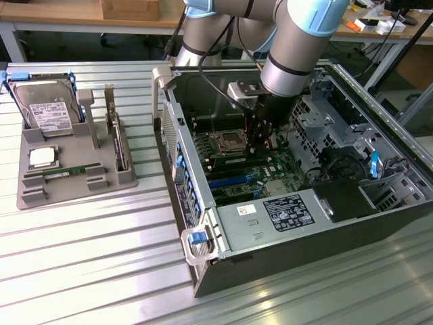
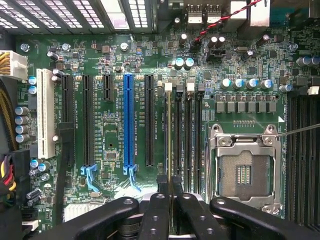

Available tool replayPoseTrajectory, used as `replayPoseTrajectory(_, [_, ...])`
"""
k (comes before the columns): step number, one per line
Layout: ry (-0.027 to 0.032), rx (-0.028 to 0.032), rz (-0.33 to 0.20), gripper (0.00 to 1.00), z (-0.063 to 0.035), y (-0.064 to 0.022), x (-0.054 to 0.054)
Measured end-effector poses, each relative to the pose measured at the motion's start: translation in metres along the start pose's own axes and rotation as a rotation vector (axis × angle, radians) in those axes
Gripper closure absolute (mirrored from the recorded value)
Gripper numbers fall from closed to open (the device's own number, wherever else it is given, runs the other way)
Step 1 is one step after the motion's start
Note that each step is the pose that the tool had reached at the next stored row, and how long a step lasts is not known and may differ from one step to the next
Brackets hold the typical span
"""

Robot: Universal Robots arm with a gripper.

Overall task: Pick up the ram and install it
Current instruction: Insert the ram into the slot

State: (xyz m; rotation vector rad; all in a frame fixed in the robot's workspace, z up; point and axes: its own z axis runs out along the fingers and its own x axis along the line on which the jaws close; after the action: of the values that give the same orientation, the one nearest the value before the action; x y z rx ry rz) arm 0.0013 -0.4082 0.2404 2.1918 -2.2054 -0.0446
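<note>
Table: a ribbed, silver metal work surface (image 1: 81, 271) carries everything.
Tray: a grey moulded plastic holder (image 1: 34, 196) sits at the exterior view's left, well apart from the computer.
Hard drive: a big grey metal drive with a white label (image 1: 47, 112) stands in the tray's far compartment, framed in blue.
Processor: a square silver chip (image 1: 42, 157) lies flat in the tray, in front of the drive.
Ram: the long, thin green circuit-board stick with a small white label (image 1: 64, 172) lies flat in a shallow groove of the tray, just beside the processor and well apart from the gripper.
Card: a thin dark board (image 1: 119, 142) stands on edge in a slot on the tray's side nearest the computer.
Case: a dark metal computer tower (image 1: 270, 261) lies on its side with the panel off; a blue plastic latch (image 1: 197, 237) sits at its near corner.
Motherboard: a green circuit board (image 1: 233, 183) covers the floor of the case.
Slots: in the wrist view, a white expansion slot (image 2: 45, 112) and a blue one (image 2: 128, 120) run parallel to the black memory slots (image 2: 182, 130).
Socket: a silver-framed processor socket (image 2: 245, 170) lies just beside the memory slots.
Gripper: the black two-fingered tool (image 1: 257, 145) reaches down inside the case over the memory slots. In the wrist view (image 2: 170, 187), its fingers are drawn nearly together. I cannot tell whether anything is pinched between them.
Arm: a grey and light-blue robot arm (image 1: 291, 54) comes in from the far side.
Power supply: a silver box with a black label (image 1: 270, 215) sits along the case's near wall.
</note>
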Motion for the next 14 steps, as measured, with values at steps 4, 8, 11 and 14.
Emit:
replayPoseTrajectory(4, [-0.0003,-0.0002,0.0,0.88,0.0,0.0,0.0001])
replayPoseTrajectory(8, [-0.0499,-0.0004,-0.002,0.88,0.0005,0.0001,0.0019])
replayPoseTrajectory(11, [-0.0501,-0.0004,-0.002,0.88,0.0005,0.0,0.0046])
replayPoseTrajectory(14, [-0.0501,-0.0004,-0.002,0.88,0.0005,0.0,0.005])
